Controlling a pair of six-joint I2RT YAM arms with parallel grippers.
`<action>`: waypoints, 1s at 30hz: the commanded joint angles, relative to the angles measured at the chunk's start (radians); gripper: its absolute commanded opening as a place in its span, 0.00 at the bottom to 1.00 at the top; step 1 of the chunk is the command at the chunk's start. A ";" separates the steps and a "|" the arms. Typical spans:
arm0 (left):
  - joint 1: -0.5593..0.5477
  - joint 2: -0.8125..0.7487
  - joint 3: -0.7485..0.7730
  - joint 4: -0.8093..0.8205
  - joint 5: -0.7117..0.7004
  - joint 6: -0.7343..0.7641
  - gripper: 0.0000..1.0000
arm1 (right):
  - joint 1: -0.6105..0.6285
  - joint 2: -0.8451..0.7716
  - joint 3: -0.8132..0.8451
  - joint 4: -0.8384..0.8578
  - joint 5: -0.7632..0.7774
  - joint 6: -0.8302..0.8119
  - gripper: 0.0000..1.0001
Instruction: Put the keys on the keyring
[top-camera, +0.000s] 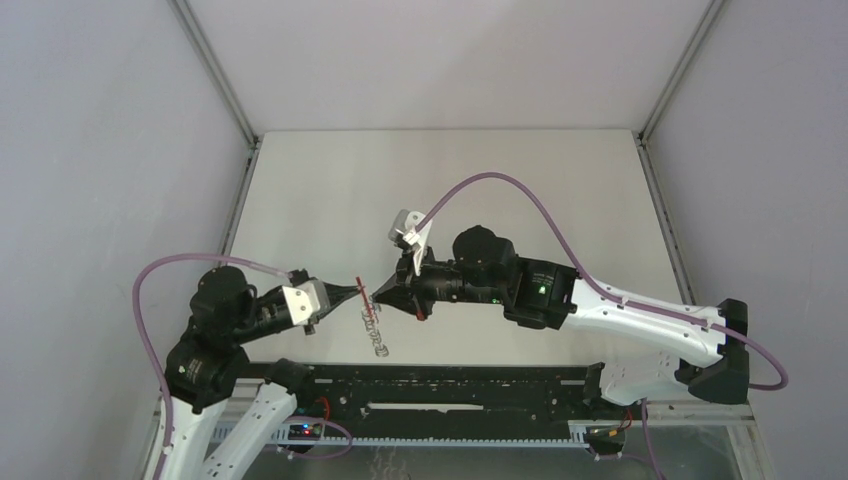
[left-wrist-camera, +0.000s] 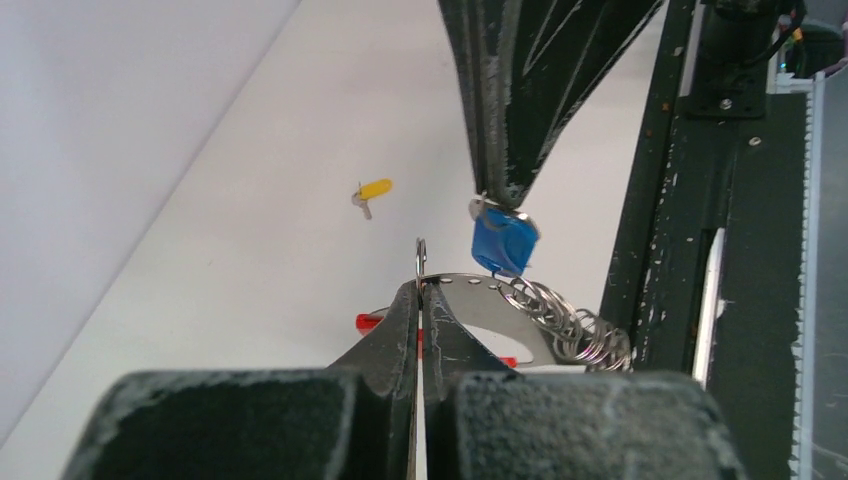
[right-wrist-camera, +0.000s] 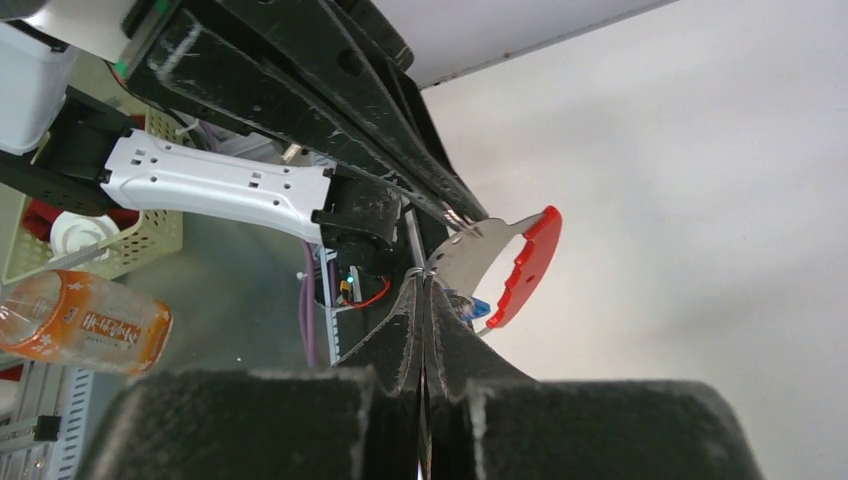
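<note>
Left end effector (left-wrist-camera: 420, 290) clamps the flat metal keyring (left-wrist-camera: 480, 302); right end effector (left-wrist-camera: 497, 195) pinches the blue plastic-headed key (left-wrist-camera: 503, 243).

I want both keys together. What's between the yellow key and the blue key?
Just bare table between yellow key and blue key, in the left wrist view.

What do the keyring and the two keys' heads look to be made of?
Keyring: flat silvery plate and linked rings with bright glints, likely polished metal; its red grip, matte and ridged, looks like plastic or rubber. Blue key head: smooth, evenly coloured, slightly glossy, probably plastic. Yellow key head: same plastic look; its small grey shank seems metal, though too small to be sure.
</note>
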 joint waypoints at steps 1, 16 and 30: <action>-0.010 -0.016 -0.029 0.072 -0.033 0.053 0.00 | 0.031 0.005 0.045 0.040 0.003 -0.036 0.00; -0.045 -0.104 -0.077 0.095 -0.062 0.369 0.00 | 0.073 0.021 0.043 0.051 0.087 -0.076 0.00; -0.048 -0.083 -0.051 0.093 -0.070 0.380 0.00 | 0.118 0.021 0.044 0.096 0.260 -0.111 0.00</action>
